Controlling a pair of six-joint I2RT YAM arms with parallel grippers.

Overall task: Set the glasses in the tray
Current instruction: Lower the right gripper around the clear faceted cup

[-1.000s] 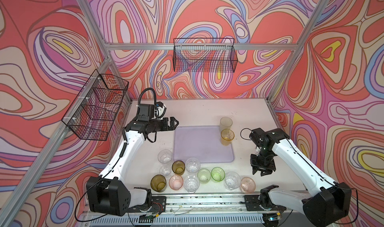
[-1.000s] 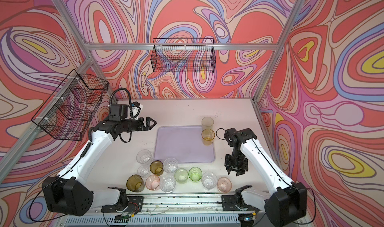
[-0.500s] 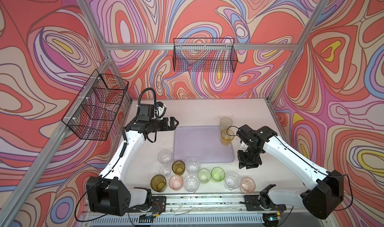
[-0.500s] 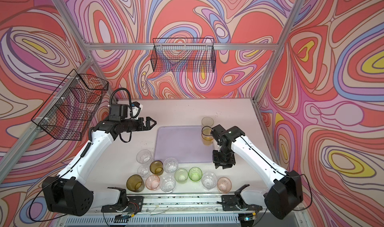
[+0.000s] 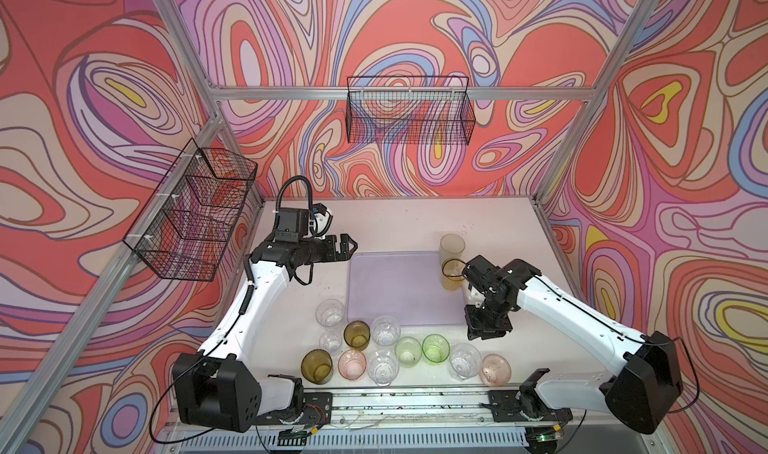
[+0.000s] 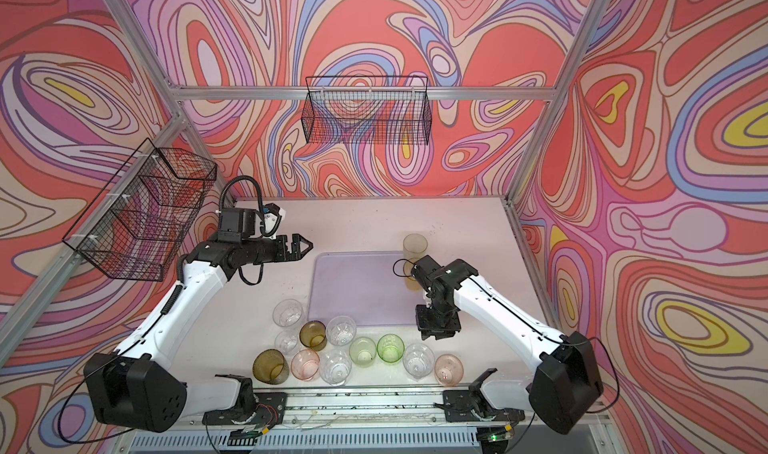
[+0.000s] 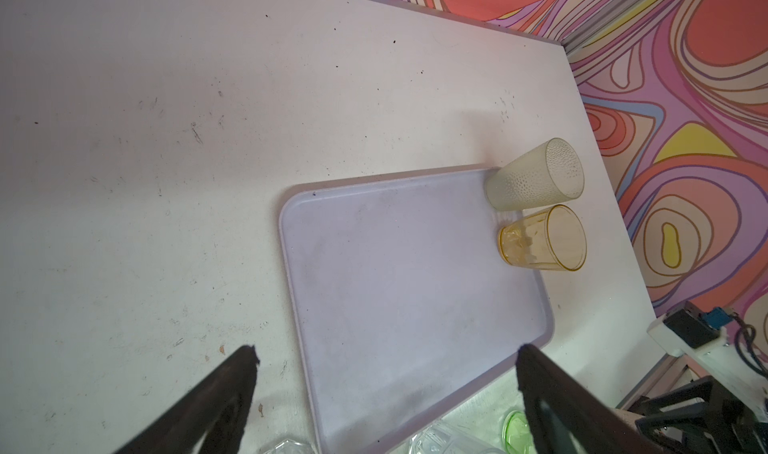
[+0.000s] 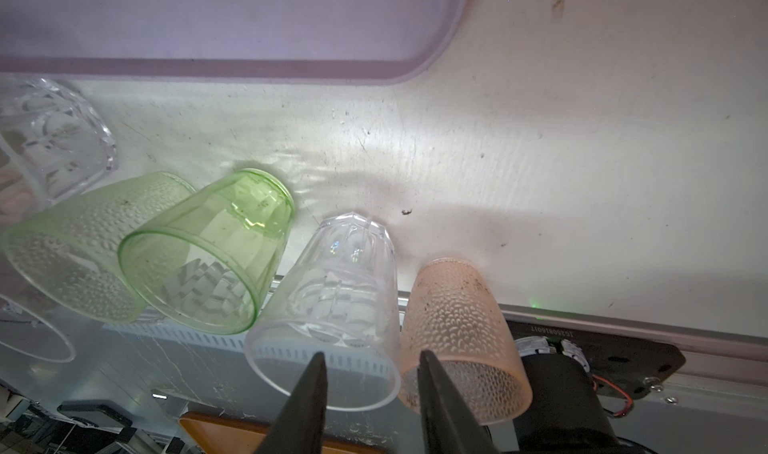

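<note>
Pink dimpled glass [image 5: 495,368] and clear glass [image 5: 464,360] closed the right end of the nearest row, low in both top views. The bright green glass [image 5: 436,348] and pale green glass [image 5: 407,351] stood next to the left. Seven other glasses [image 5: 356,334] clustered toward lower centre, all upright on the table [image 5: 415,223] and none in the tray.

You had the right pincer [image 5: 486,330] pointing down just up-frame of that clear glass, beside the near right corner of the tray [image 5: 399,294], apart from every glass. In the right wrist view its fingers [image 8: 307,402] stood partly spread with nothing between them. The rims of the clear and pink glasses showed past the tips, and the line where the two meet fell inside the gap.

Farther up, the lilac tray lay flat at mid-frame, mostly bare. The yellow glass [image 5: 451,275] stood upright inside its right edge, partly hidden by your right wrist. The tall pale glass [image 5: 452,246] stood just beside it at the far right corner.

Your left pincer [image 5: 349,246] hung off the tray's far left corner, spread wide and holding nothing, well apart from all the glasses. In the left wrist view its fingers [image 7: 224,398] framed the tray's near side.

Beyond, black wire baskets [image 5: 409,113] hung on the walls at upper centre and left.
</note>
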